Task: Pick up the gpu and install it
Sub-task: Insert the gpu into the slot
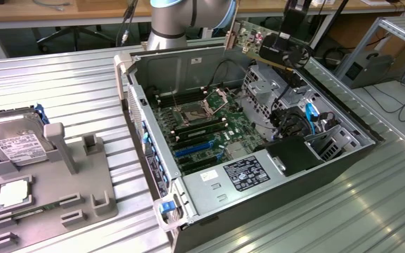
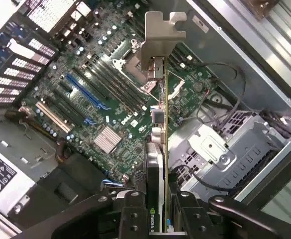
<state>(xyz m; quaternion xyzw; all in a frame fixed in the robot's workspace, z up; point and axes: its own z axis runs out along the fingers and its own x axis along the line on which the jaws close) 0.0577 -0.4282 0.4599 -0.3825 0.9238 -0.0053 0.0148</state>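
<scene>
The gpu (image 1: 273, 46) hangs in the air above the back right of the open computer case (image 1: 357, 153). It is a black card with a round fan facing the exterior view's right and a silver end bracket (image 1: 231, 36) toward the left. My gripper (image 1: 295, 18) is shut on its upper edge. In the wrist view I see the gpu (image 2: 156, 159) edge-on between my fingers (image 2: 130, 211), with its bracket (image 2: 161, 40) pointing away over the green motherboard (image 2: 110, 114). The card is well above the blue expansion slots (image 1: 192, 150).
A metal drive cage (image 2: 225, 149) and cables sit beside the card's path. The power supply (image 1: 244, 176) fills the case's near end. On the exterior view's left, a grey holder (image 1: 55, 184) carries a silver hard drive (image 1: 12, 142). The arm's base (image 1: 181, 21) stands behind the case.
</scene>
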